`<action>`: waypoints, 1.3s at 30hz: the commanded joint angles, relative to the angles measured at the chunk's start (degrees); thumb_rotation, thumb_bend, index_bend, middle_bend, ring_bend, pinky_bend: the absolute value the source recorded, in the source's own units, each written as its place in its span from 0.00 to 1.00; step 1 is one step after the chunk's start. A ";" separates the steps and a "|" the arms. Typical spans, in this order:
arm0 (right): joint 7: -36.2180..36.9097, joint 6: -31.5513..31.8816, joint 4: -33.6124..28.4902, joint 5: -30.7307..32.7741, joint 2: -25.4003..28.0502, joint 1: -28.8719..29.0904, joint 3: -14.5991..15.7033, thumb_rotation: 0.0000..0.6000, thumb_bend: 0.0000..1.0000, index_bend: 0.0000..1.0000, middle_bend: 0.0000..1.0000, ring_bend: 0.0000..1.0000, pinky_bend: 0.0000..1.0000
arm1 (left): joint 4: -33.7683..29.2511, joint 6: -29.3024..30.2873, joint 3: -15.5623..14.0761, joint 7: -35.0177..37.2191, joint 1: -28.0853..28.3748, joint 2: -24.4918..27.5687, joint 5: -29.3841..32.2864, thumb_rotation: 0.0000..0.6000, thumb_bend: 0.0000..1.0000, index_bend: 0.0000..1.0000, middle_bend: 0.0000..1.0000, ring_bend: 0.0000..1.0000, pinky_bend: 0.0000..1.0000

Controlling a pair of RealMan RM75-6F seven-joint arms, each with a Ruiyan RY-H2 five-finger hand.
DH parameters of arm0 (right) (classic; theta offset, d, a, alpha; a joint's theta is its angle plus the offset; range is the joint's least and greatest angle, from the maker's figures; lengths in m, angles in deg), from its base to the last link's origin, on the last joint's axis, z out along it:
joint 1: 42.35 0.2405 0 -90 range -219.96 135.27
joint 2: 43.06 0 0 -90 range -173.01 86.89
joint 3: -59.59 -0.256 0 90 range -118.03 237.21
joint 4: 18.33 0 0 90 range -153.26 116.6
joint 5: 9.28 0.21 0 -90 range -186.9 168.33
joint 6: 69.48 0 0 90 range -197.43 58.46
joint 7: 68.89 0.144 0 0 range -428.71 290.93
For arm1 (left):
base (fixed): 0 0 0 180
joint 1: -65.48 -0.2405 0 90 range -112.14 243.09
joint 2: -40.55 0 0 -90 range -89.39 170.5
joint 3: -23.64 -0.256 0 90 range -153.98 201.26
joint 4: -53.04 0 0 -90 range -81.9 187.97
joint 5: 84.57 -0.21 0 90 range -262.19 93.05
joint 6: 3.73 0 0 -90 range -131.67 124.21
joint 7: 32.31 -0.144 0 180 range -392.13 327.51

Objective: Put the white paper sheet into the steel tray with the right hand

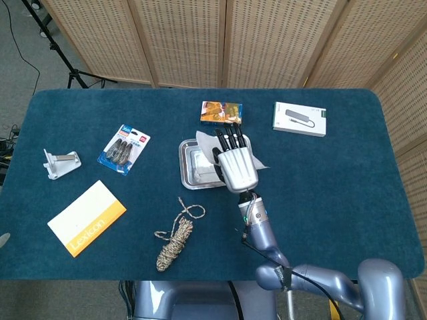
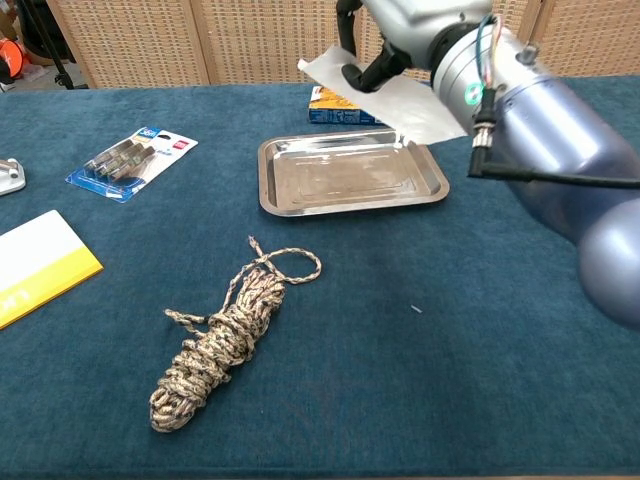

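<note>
My right hand (image 1: 235,163) hovers above the steel tray (image 1: 190,167) and holds the white paper sheet (image 1: 205,141). In the chest view the hand (image 2: 400,30) pinches the sheet (image 2: 400,100), which hangs in the air above the tray (image 2: 340,180) and slopes down to the right. The sheet does not touch the tray. From the head camera the hand hides most of the tray's right half. My left hand is not in view.
An orange snack box (image 1: 221,112) lies behind the tray, a white boxed hub (image 1: 299,119) at the back right. A coiled rope (image 1: 175,239), a yellow and white booklet (image 1: 87,217), a blister pack (image 1: 124,149) and a white bracket (image 1: 60,163) lie to the left.
</note>
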 commanded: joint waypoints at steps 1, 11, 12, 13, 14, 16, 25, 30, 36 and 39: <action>-1.53 -0.75 6.38 1.71 -5.01 2.71 1.20 1.00 0.72 0.74 0.17 0.00 0.00 | -0.02 -0.33 0.26 0.35 0.11 0.12 0.57 1.00 0.00 0.00 0.00 0.00 0.00; -1.89 -1.81 15.69 2.52 -11.34 5.81 1.85 1.00 0.72 0.74 0.17 0.00 0.00 | 0.65 -2.21 1.00 2.03 0.72 0.57 2.53 1.00 0.00 0.00 0.00 0.00 0.00; -1.60 -2.07 16.39 2.51 -11.85 6.01 2.02 1.00 0.72 0.74 0.17 0.00 0.00 | 0.69 -2.43 1.08 2.11 0.83 0.62 2.68 1.00 0.00 0.00 0.00 0.00 0.00; -1.33 -2.67 17.31 2.62 -12.48 6.25 2.32 1.00 0.72 0.74 0.17 0.00 0.00 | 0.71 -2.70 1.16 2.15 0.95 0.63 2.88 1.00 0.00 0.00 0.00 0.00 0.00; -1.10 -2.87 17.98 2.62 -12.89 6.42 2.39 1.00 0.72 0.74 0.17 0.00 0.00 | 0.73 -2.86 1.19 2.13 1.02 0.64 2.99 1.00 0.00 0.00 0.00 0.00 0.00; -0.50 -3.29 19.57 2.58 -13.82 6.80 2.53 1.00 0.72 0.74 0.17 0.00 0.00 | 0.71 -3.20 1.22 2.10 1.15 0.64 3.19 1.00 0.00 0.00 0.00 0.00 0.00; 1.58 -5.68 26.91 3.46 -17.63 8.79 1.67 1.00 0.72 0.74 0.17 0.00 0.00 | 0.76 -4.78 1.58 1.66 1.81 0.58 4.42 1.00 0.00 0.00 0.00 0.00 0.00; 2.39 -7.73 31.41 4.71 -19.71 10.46 0.26 1.00 0.59 0.65 0.15 0.00 0.00 | 0.81 -5.61 1.94 1.46 2.15 0.53 5.46 1.00 0.00 0.00 0.00 0.00 0.00; 4.19 -10.83 31.16 7.19 -19.77 10.77 -1.62 1.00 0.08 0.15 0.04 0.00 0.00 | 0.76 -6.56 2.04 0.94 2.56 0.46 6.06 1.00 0.00 0.00 0.00 0.00 0.00; 3.67 -11.05 28.48 8.26 -18.54 10.55 -2.67 1.00 0.00 0.08 0.00 0.00 0.00 | 0.73 -6.86 1.98 0.77 2.68 0.43 6.10 1.00 0.00 0.00 0.00 0.00 0.00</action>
